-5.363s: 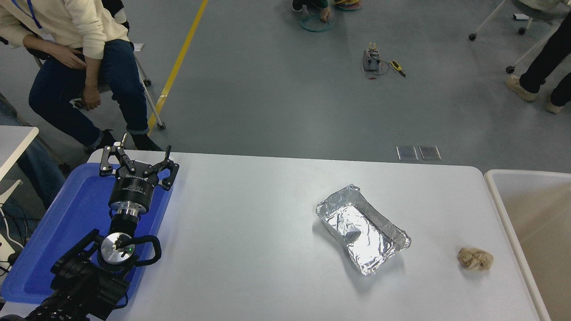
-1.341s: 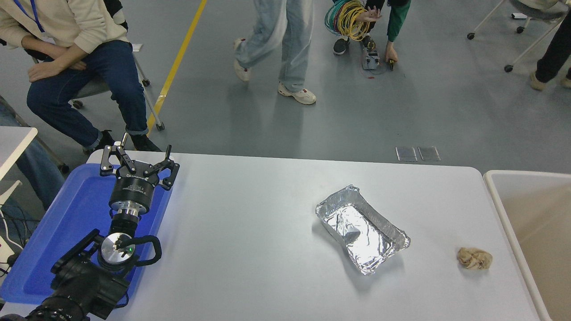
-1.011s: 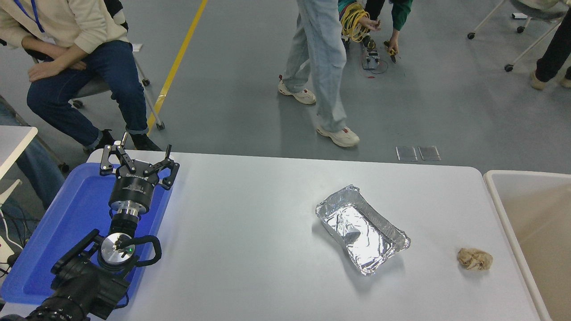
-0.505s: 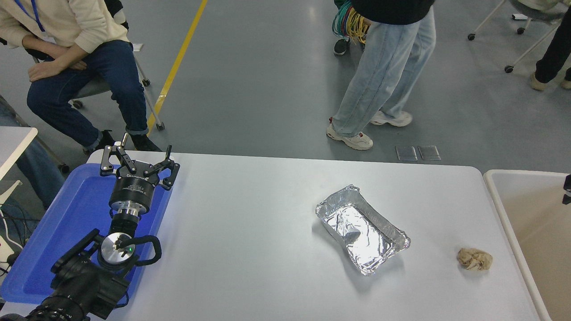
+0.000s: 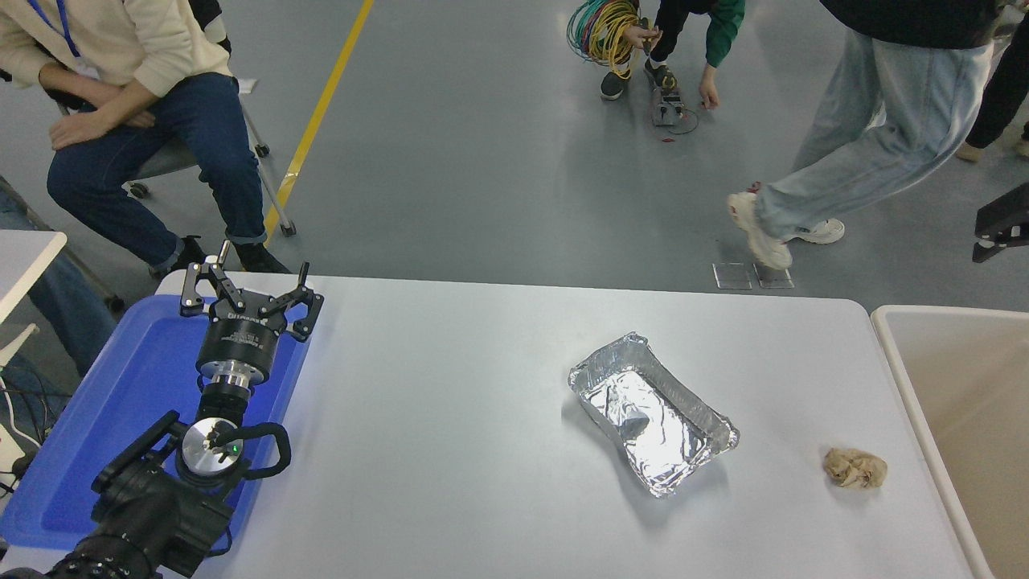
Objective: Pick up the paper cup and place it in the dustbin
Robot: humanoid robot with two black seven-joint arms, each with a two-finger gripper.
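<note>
Left gripper (image 5: 245, 291) sits parked over the blue tray (image 5: 96, 434) at the table's (image 5: 450, 450) left end, fingers spread apart, holding nothing. No paper cup anywhere on the table that I can spot. The foil tray (image 5: 653, 410) lies right of centre, a crumpled brown wad (image 5: 855, 468) near the dustbin (image 5: 908, 378) at the right edge. A dark shape (image 5: 1001, 221) pokes in at the right edge above the dustbin, maybe the right arm, too little showing to say anything about its fingers.

Grey floor (image 5: 498, 185) lies beyond the white table (image 5: 450, 450), crossed by a yellow line (image 5: 317, 121) left of centre. A wheeled chair (image 5: 257, 153) stands beside that line.
</note>
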